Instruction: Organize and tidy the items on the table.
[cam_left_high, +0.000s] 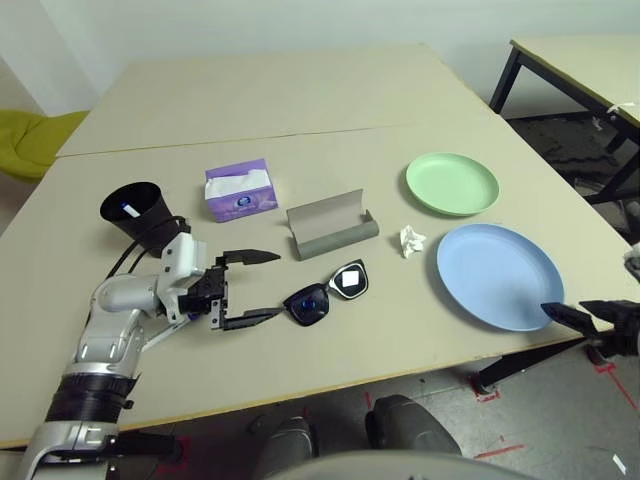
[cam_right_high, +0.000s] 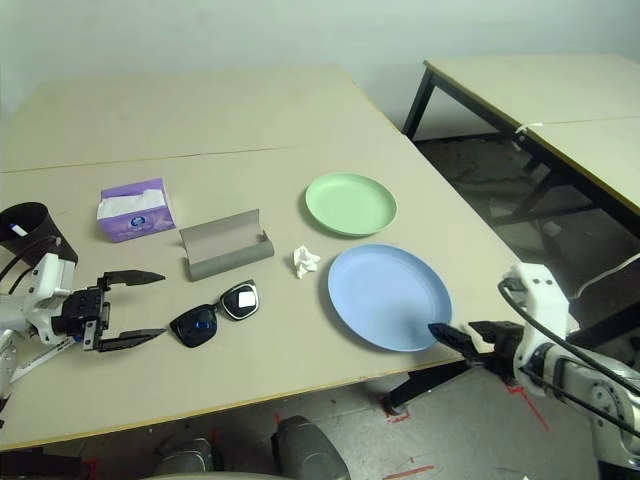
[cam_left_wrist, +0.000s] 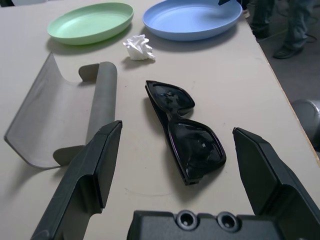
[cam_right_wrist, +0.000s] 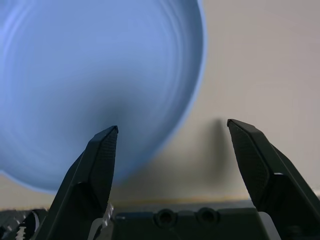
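We see a matt beige table (cam_left_high: 300, 110), smooth. Sunglasses (cam_left_wrist: 186, 131) glossy black plastic. Glasses case (cam_left_high: 332, 229) dull grey, felt-like. Green plate (cam_left_high: 452, 184) and blue plate (cam_left_high: 498, 275) smooth matt plastic. Tissue (cam_left_high: 412, 241) crumpled paper. Left gripper (cam_left_high: 262, 287) fingers matt black plastic; forearm brushed silver metal.

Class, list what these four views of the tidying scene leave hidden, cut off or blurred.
- Black pen holder, left eye view: its contents are too small and sunk inside.
- Light blue plate, right wrist view: blurred, cut by the edges.
- Tissue box: print too small.
- Glasses case, left wrist view: its near end is behind a finger.
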